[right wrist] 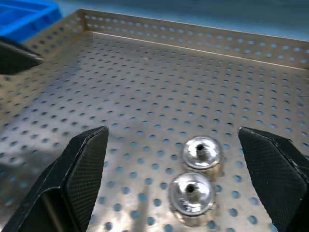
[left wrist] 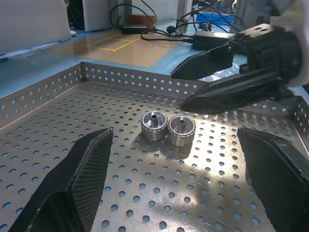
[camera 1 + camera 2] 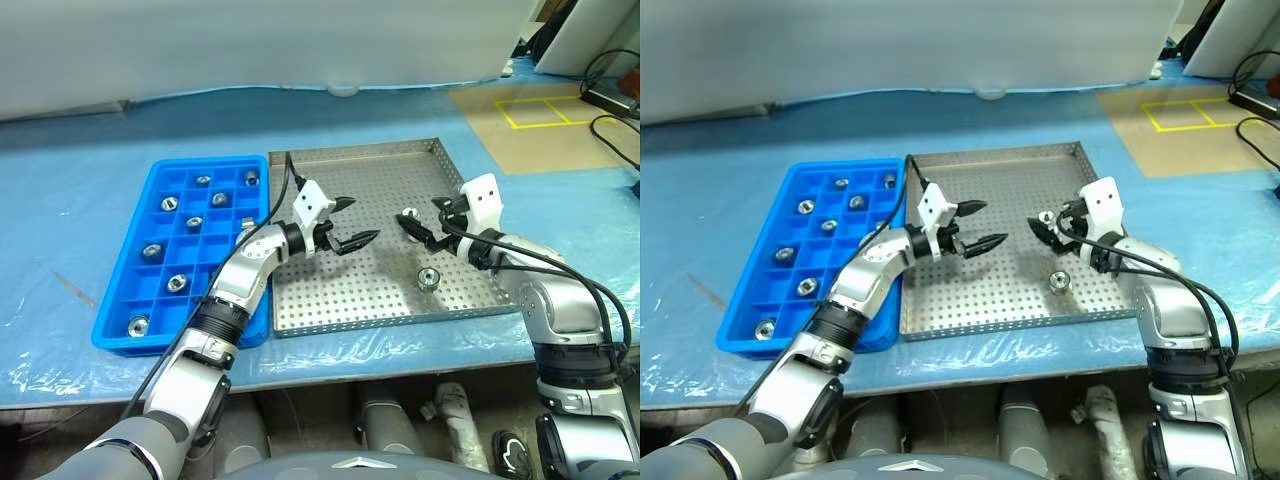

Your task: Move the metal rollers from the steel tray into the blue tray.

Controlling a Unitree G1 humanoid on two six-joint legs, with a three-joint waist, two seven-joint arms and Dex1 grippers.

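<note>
- We see three metal rollers (image 2: 167,128) left on the steel tray (image 3: 330,160), two touching side by side right of its centre and one alone nearer its right front part; we judge them dense, rigid, slick and prone to roll, best pinched across the round flanks.
- Both claws hang released and empty over the tray: left gripper (image 3: 350,225) level, right gripper (image 3: 418,222) tilted down, near the pair.
- Several rollers already sit in compartments of the blue tray (image 3: 125,335), just beside the steel tray.
- Both trays rest on a table under blue plastic sheeting (image 3: 60,200); cables (image 3: 615,75) lie at the far right.
</note>
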